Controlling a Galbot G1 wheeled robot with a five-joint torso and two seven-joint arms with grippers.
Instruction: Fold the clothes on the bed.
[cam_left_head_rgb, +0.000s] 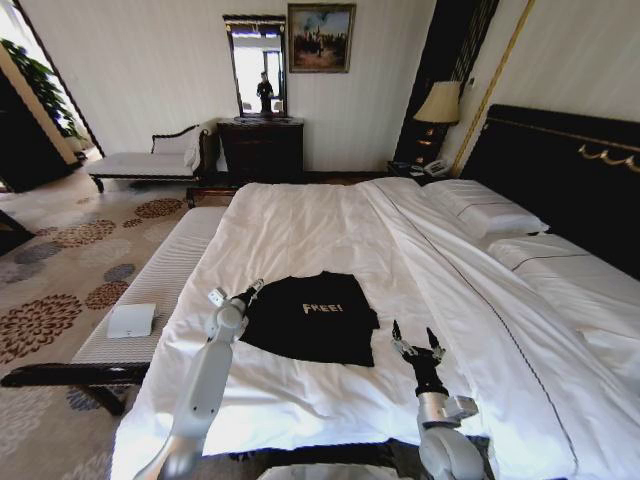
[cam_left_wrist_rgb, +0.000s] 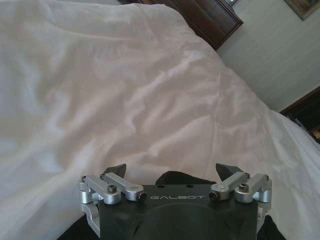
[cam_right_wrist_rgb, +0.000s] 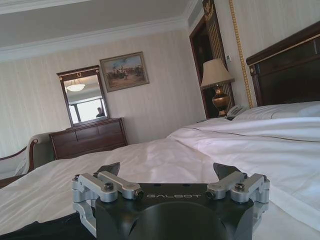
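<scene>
The black T-shirt (cam_left_head_rgb: 312, 318) lies flat on the white duvet, near the foot edge of the bed (cam_left_head_rgb: 330, 230), with its white "FREE!" lettering facing up and the cloth spread out, only lightly rumpled along its near hem. It sits toward the bench side of the bed, well away from the 2 pillows (cam_left_head_rgb: 487, 213) side by side against the dark headboard (cam_left_head_rgb: 560, 170).

The left gripper (cam_left_head_rgb: 252, 291) is at the shirt's outer corner on the bench side, low over the cloth, its fingers apart; from the left wrist camera the 2 dark fingertips (cam_left_wrist_rgb: 119, 170) stand wide with a sliver of black fabric between them. The right gripper (cam_left_head_rgb: 417, 342) hovers over bare duvet just beside the shirt's opposite lower corner, pointing across the bed, jaws spread and holding nothing.

Beyond the bed's foot edge runs a long pale bench (cam_left_head_rgb: 150, 290) with a small white pad (cam_left_head_rgb: 131, 320) on it. Against the far wall stand a dark dresser (cam_left_head_rgb: 260, 148) with a mirror (cam_left_head_rgb: 257, 66), and a lamp (cam_left_head_rgb: 440, 105).
</scene>
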